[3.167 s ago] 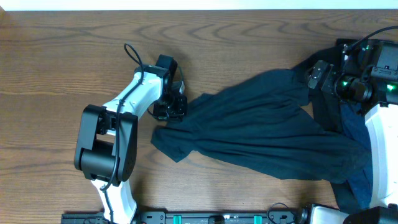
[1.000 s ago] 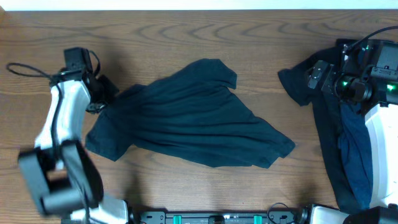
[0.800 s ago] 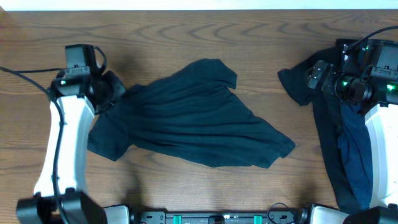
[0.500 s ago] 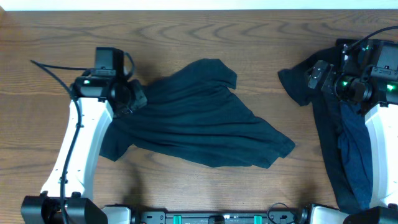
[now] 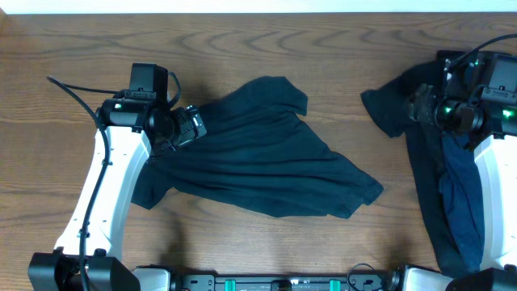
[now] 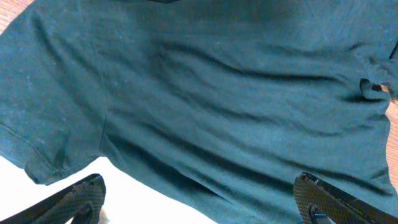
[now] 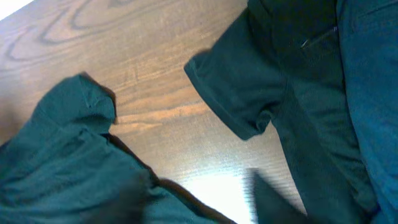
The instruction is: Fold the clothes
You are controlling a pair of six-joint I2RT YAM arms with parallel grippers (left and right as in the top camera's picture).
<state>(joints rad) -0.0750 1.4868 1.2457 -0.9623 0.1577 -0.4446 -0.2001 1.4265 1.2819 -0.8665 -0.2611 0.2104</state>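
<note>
No folds yet: dark shirt [image 5: 266,158] rumpled on bench [image 5: 242,40], clothes pile [image 5: 456,194] waiting. Left end effector [image 5: 190,127] spread, empty; right end effector [image 5: 418,103]: can't tell.

White-shelled left arm [image 5: 105,190] with black joint housings, thin black cable [image 5: 71,94] looping behind the black left claw [image 5: 192,126], textured black fingertips [image 6: 79,196], white right arm [image 5: 494,190], green lights [image 5: 446,111] just behind the right claw [image 5: 416,103].

a brown wood-grain table [image 5: 266,40] carries two lots of cloth. a dark short-sleeved t-shirt [image 5: 266,158] lies crumpled across the middle, one sleeve at the near left. well apart, at the right edge, a heap of black and navy garments [image 5: 448,218] runs from far to near, a sleeve poking left.
</note>
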